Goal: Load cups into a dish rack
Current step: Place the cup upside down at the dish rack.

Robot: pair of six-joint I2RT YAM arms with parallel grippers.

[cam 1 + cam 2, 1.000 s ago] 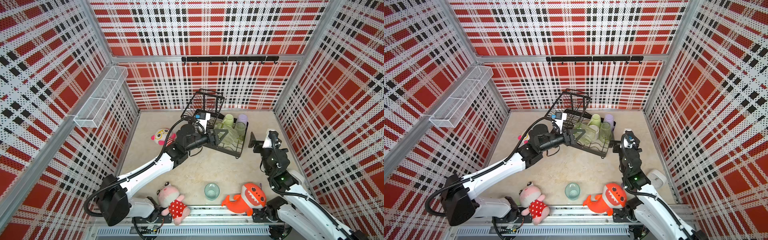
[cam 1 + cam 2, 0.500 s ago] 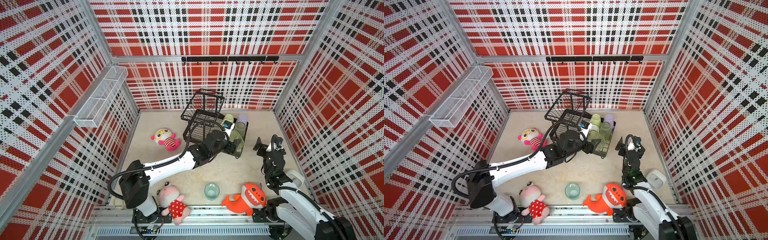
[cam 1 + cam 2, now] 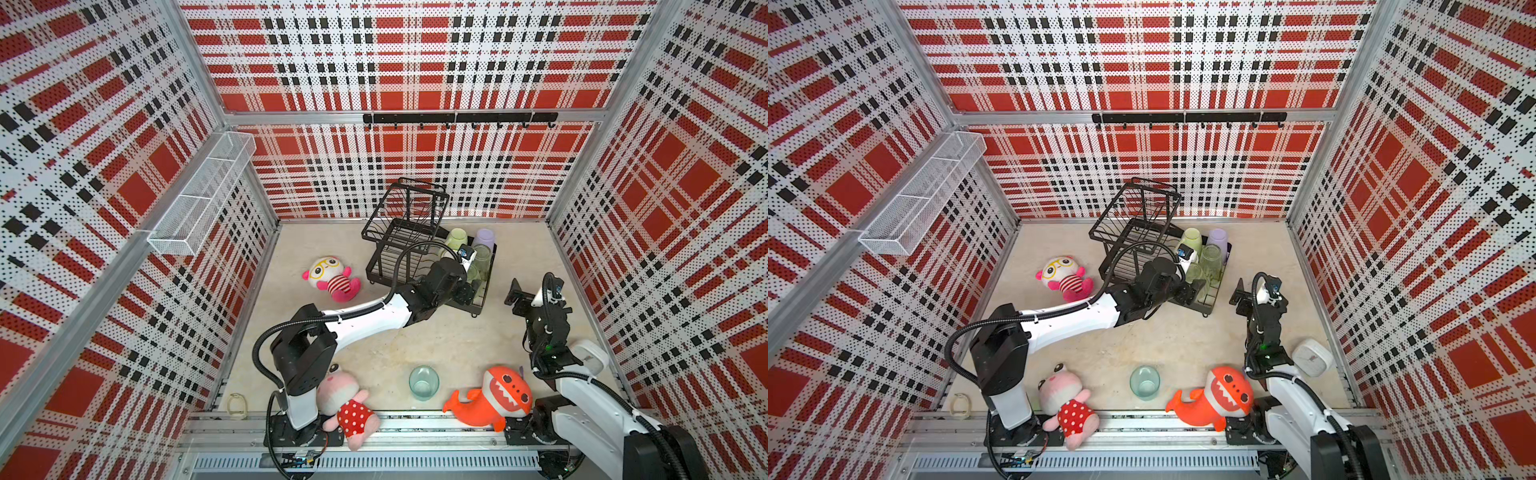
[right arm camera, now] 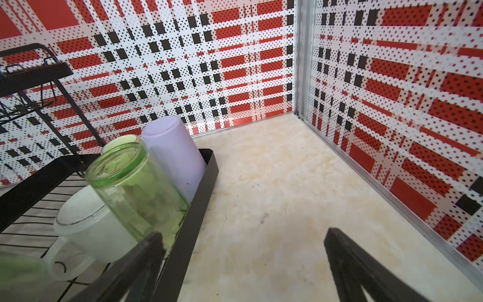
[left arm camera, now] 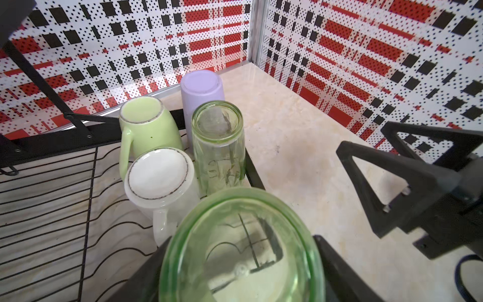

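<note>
Green tall glass [image 5: 218,146] upright, base up

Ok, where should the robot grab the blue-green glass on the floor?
Probably across its round sides, coming straight down from above. The teal glass stands on end by itself on the floor, with room on both sides, so open jaws can straddle it and close on it.

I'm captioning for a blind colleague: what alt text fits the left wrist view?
The left hand grips a short clear green glass at the edge of the black dish rack. Behind it, upside down, stand a white mug, pale green mug, tall green glass and lilac tumbler.
</note>
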